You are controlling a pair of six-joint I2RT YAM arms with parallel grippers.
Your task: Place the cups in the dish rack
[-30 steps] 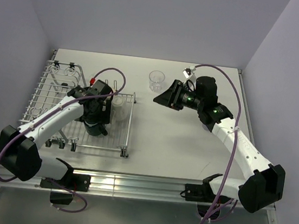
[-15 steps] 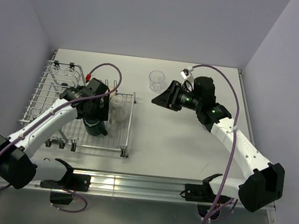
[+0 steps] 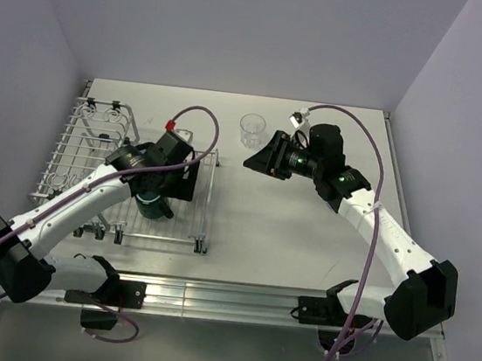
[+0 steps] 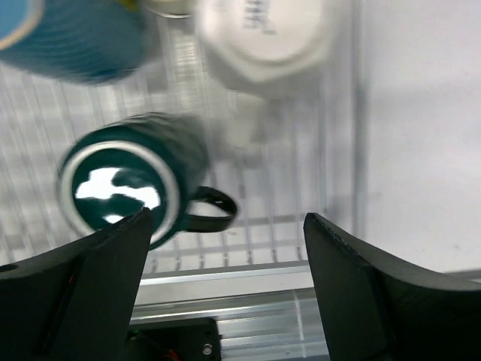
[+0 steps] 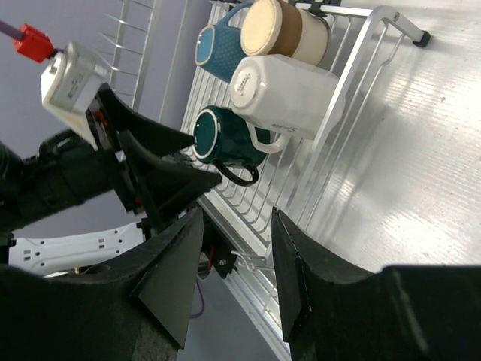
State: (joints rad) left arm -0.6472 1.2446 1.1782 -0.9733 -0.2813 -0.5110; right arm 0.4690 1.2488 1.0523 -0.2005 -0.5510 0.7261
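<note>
The silver wire dish rack (image 3: 68,159) stands on the left of the table. My left gripper (image 3: 181,180) hovers over its right part, open and empty. In the left wrist view (image 4: 225,286) the dark teal mug (image 4: 124,188) lies below it in the rack (image 4: 248,233), with the white mug (image 4: 267,37) and the light blue mug (image 4: 68,37) beyond. The right wrist view shows the rack (image 5: 353,83) holding the teal mug (image 5: 225,143), white mug (image 5: 285,86), light blue mug (image 5: 218,41) and brown cup (image 5: 282,30). The clear glass tumbler (image 3: 252,129) stands on the table. My right gripper (image 3: 257,159) is open beside it. The lavender cup is hidden.
White walls close in the table at the back and both sides. A metal rail (image 3: 209,295) runs along the near edge by the arm bases. Purple cables loop off both wrists.
My left gripper has swung to the right above the dark teal mug, which stays in the rack; it now hides the white mug in the top view. The right arm has barely moved.
</note>
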